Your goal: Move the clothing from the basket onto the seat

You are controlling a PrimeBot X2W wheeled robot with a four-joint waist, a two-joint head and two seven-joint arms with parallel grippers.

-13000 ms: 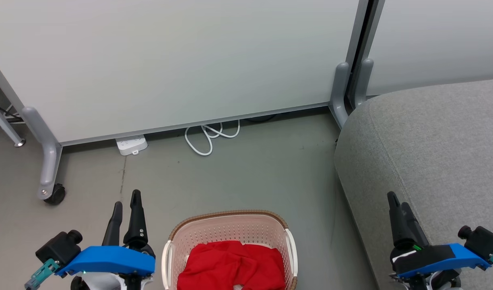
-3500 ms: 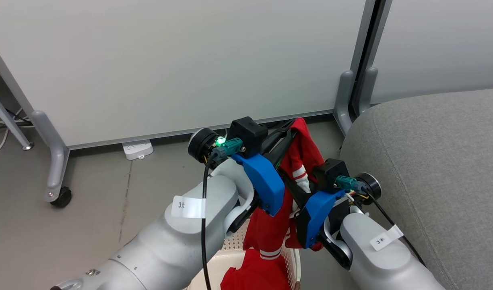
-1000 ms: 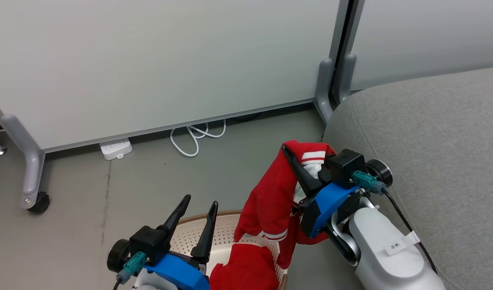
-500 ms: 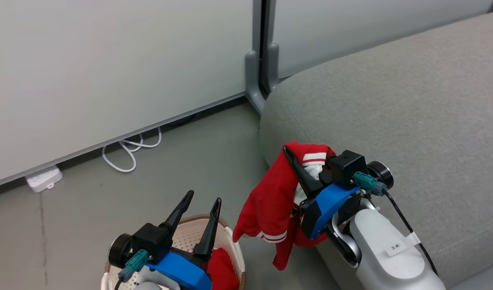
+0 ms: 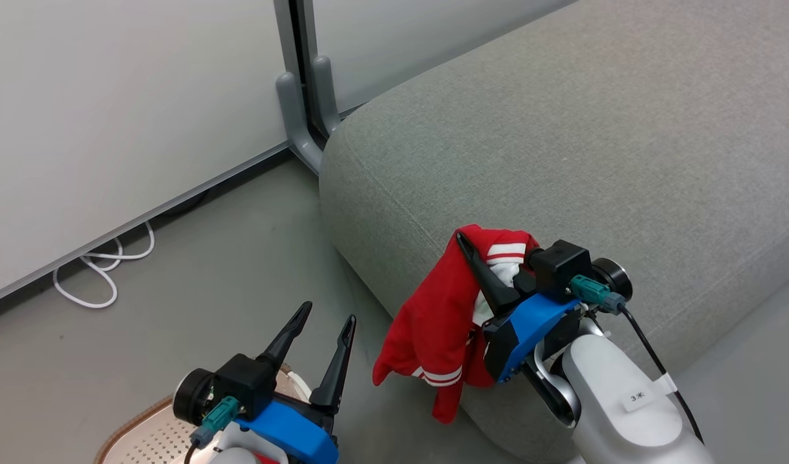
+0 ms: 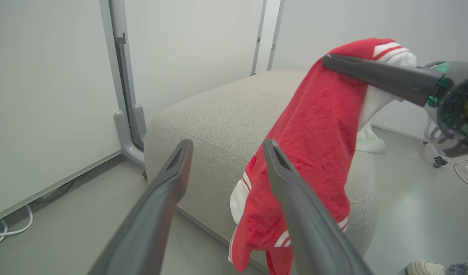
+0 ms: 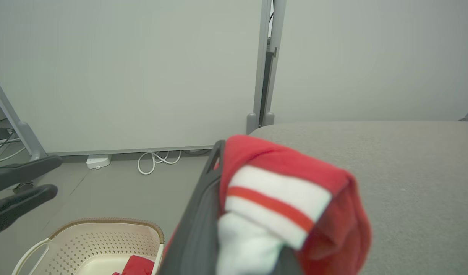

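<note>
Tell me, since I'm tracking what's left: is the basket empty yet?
Not empty: one red garment lies in the basket; jaws of the right gripper hold the other garment.

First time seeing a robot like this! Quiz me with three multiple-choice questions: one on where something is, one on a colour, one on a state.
1. Where is the red garment relative to the sofa? A. spread flat on top; B. hanging from the jaws of the right arm, at its side; C. tucked underneath.
2. What colour is its striped trim? A. blue; B. yellow; C. white.
3. How are the jaws of the left arm? A. open, empty; B. shut on the garment; C. shut, empty.
Answers: B, it dangles from those shut jaws; C, white bands edge the cuff; A, they stand apart with nothing between.
</note>
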